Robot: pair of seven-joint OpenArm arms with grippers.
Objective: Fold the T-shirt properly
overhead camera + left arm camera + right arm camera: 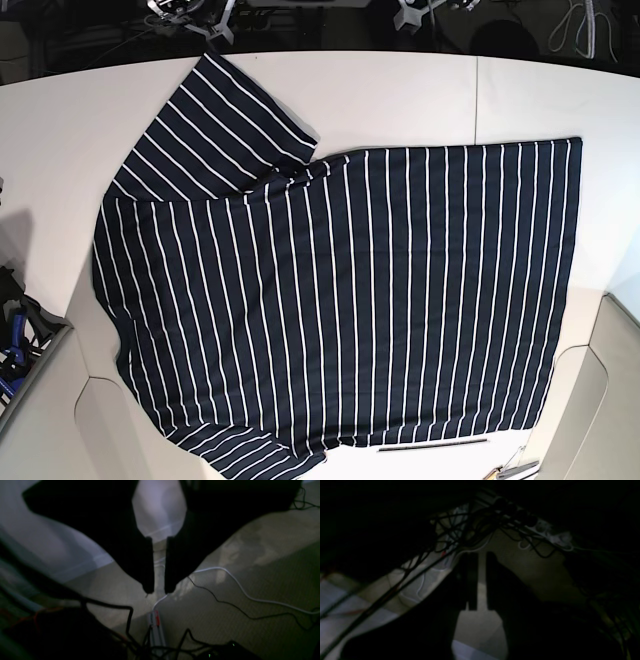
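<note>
One T-shirt (340, 300) is lying spread flat on the white bench (420, 95), showing only in the base view. It's dark navy with thin, evenly spaced white stripes. One sleeve is sticking out toward the top-left of that view, a second is bunching at the bottom-left edge, and the hem is running straight down the right side. Some wrinkling where the upper sleeve meets the body; the rest is lying smooth. The bottom edge is overhanging or reaching the bench's near edge; can't tell which.

The ends of both arms are showing at the top edge of the base view. Both wrist views are pointing at the floor, with no shirt in either.

Left wrist view: left gripper (159, 590) is hanging over pale flooring, its two fingers (148, 565) sitting at a narrow gap, holding nothing. One white cable (250, 596), several black cables and a power strip (156, 630) are lying below.

Right wrist view, very dark: right gripper (482, 607) is also showing two fingers (470, 580) narrowly parted, empty. A tangle of black cables (460, 533) and a white power strip (545, 530) are sitting beyond.
</note>
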